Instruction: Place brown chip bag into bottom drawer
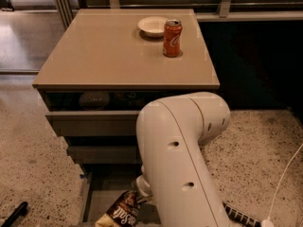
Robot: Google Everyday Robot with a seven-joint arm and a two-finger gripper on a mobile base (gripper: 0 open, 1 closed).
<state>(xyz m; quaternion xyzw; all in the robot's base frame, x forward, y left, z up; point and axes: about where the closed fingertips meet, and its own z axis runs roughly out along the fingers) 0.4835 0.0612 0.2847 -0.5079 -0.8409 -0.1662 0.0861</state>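
Far left, low on the speckled floor: a black rod-like object (14, 214), not relevant. Next, the bottom drawer (96, 193), a shallow grey tray, stands pulled out under two grey-fronted drawers of the beige-topped cabinet (109, 51).

Inside the tray's outline is the glossy dark-brown chip bag with white lettering and a cream crimped end (120, 211). Its long axis runs diagonally, cream end low-left, the other end up-right. Can't tell whether it rests on the drawer floor.

The gripper (142, 186) sits just right of and above the bag's upper end, touching it, mostly hidden behind the bulky white robot arm (180, 164). It still grips the bag. Judgement: the bag is already over the drawer, and the next move is a shift further left, before the release.

On the cabinet top: a white shallow bowl (152, 25), with an orange soda can (172, 38) just beside it. Far right: a white cable (284, 183) on the floor.
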